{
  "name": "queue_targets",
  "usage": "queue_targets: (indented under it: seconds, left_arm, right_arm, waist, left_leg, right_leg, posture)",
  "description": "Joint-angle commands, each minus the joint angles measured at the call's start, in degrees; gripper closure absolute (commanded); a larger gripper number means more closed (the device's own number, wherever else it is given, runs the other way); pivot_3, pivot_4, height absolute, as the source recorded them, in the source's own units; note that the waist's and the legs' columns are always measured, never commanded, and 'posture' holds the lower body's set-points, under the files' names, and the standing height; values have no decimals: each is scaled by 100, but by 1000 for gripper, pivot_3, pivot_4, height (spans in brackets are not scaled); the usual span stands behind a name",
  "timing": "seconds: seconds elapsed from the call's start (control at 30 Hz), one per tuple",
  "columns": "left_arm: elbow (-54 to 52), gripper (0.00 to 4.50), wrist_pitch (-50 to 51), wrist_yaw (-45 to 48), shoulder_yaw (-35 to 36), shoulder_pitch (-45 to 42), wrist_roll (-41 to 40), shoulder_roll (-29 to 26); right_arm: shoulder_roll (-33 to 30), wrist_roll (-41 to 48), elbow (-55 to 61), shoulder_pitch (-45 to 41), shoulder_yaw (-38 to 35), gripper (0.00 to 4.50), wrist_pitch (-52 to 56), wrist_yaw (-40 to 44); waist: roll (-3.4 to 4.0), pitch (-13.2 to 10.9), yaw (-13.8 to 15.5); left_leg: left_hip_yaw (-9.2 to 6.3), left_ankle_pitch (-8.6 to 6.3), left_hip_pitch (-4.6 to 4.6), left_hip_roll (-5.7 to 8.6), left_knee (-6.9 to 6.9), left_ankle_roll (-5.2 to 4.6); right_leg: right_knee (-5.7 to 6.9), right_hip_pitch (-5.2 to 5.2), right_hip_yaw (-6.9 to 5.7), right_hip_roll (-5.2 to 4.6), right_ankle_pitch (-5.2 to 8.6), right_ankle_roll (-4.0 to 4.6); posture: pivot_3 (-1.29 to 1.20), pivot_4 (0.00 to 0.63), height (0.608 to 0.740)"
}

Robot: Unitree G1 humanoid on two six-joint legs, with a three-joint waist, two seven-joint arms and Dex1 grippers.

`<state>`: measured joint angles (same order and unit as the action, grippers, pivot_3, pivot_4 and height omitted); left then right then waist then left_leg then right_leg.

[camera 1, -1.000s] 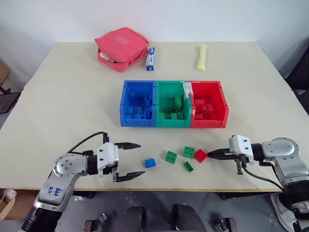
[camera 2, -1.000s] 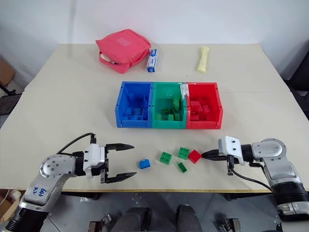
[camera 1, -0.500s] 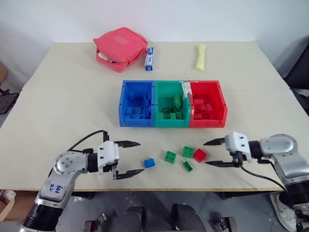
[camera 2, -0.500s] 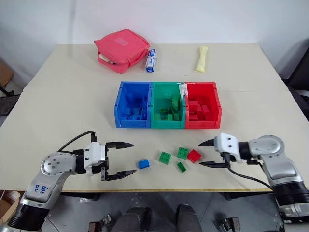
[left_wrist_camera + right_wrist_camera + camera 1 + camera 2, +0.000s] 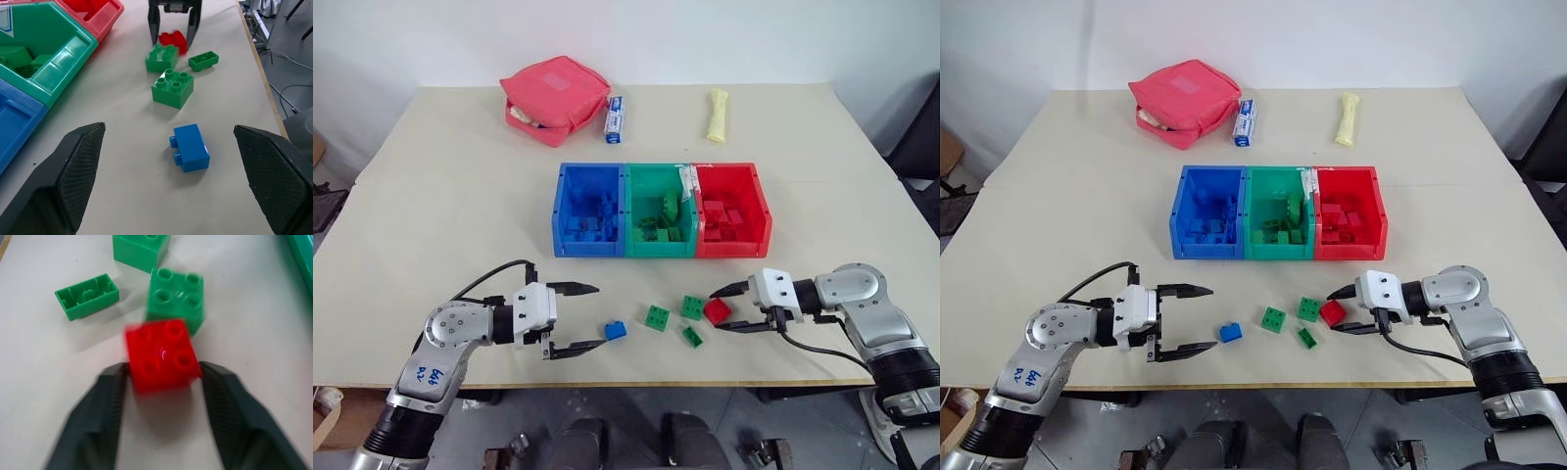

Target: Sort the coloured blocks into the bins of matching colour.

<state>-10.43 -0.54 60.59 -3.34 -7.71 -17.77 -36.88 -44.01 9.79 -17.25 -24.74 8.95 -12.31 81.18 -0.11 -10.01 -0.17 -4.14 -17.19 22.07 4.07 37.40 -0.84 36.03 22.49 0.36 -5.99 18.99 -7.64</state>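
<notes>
One tube (image 5: 616, 119), label unreadable, beside pink pouch (image 5: 556, 97)

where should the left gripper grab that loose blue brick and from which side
Judging by its pose, grip the small blue studded plastic brick across its two long flat side faces, coming in low from the robot's left. It lies tipped over with its studs pointing sideways, alone on the table and clear of the green bricks, directly ahead of the open left gripper.
</notes>
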Motion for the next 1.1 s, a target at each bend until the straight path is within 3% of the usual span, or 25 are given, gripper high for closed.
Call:
queue_targets:
  seconds: [0.03, 0.2, 0.37, 0.5, 0.63, 0.93, 1.1]
  left_arm:
    - [19, 0, -131, 68, 46, -119, 11, -57]
    - [97, 0, -172, 143, 69, -213, -35, -50]
    - [70, 0, 171, -355, 360, -399, -454, 364]
    - [108, 0, 260, -794, 533, -522, -393, 610]
    - [157, 0, 308, -977, 636, -545, -486, 734]
    - [-17, 0, 412, -921, 733, -211, -543, 576]
    - [254, 0, -51, -584, 574, -226, -258, 367]
  right_arm:
    - [71, 38, -126, -6, -88, 3078, -90, -84]
    - [-61, 302, -59, -60, -483, 3078, 204, -315]
    - [-155, 903, 329, -399, -1227, 3078, 1267, -891]
    - [-29, 790, -320, -1256, -1503, 3078, 1631, -1648]
    - [132, -84, -1400, -2151, -1255, 3078, 1633, -2817]
    - [405, 88, -1315, -2065, -1392, 79, 1395, -2718]
    - [-32, 706, -197, -1112, -1757, 30, 1491, -1895]
  waist:
    - [0, 0, 3]
    - [0, 0, 7]
    - [1, -1, 18]
    - [1, -1, -2]
    - [1, -1, -5]
    - [1, -1, 1]
    - [1, -1, 34]
  left_leg:
    - [0, 0, 0, 0, 2, 0]
    - [0, 0, 0, 1, 1, 0]
    - [-1, 0, 6, 2, 3, 0]
    - [2, 0, 6, 2, 5, 0]
    - [2, 1, 6, 0, -1, 2]
    - [8, 1, 20, 7, -3, -1]
    - [3, 1, 21, 8, 4, -1]
  right_leg:
    - [2, 0, 0, 0, 0, 0]
    - [3, 2, -1, 0, 0, 0]
    - [2, 4, 0, -4, 0, 0]
    - [9, 10, -2, -1, 0, 0]
    - [8, 13, -2, 2, 0, 0]
    - [37, 27, -8, -4, 0, -1]
    - [38, 25, -7, -4, 0, -1]
  posture:
    - [0, 150, 740]
    - [0, 150, 740]
    - [0, 150, 740]
    - [0, 150, 740]
    - [0, 150, 740]
    - [0, 150, 740]
    - [0, 150, 740]
